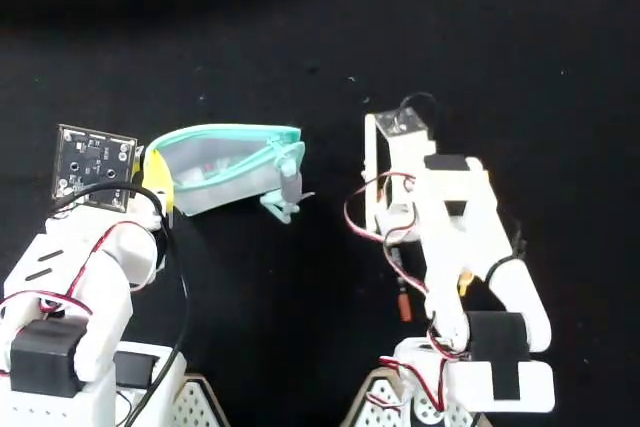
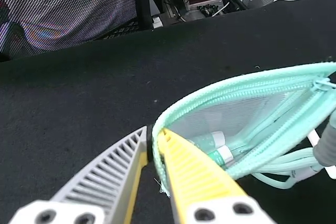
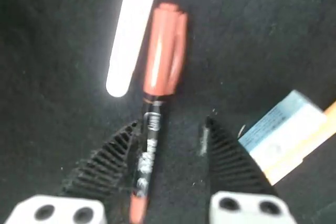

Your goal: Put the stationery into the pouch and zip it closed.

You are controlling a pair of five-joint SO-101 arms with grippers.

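The black tabletop [image 1: 300, 37] holds everything. The green mesh pouch [image 1: 225, 169] lies by the left arm. It is unzipped, and some pens [image 2: 216, 141] are already inside. The left claw [image 2: 152, 136] is clenched on the pouch's rim, pinching the soft edge. The pouch is floppy and light, so I think it needs that pinch or its mouth will flop shut.

The right claw [image 3: 170, 127] is spread wide and holds nothing. It hangs low over a red marker [image 3: 157, 93], well apart from the pouch. The marker looks stiff, light and a bit slippery. The middle seems the best place to grab it. A white stick [image 3: 131, 30] lies just beside the marker. A small eraser [image 3: 283, 140] sits near.
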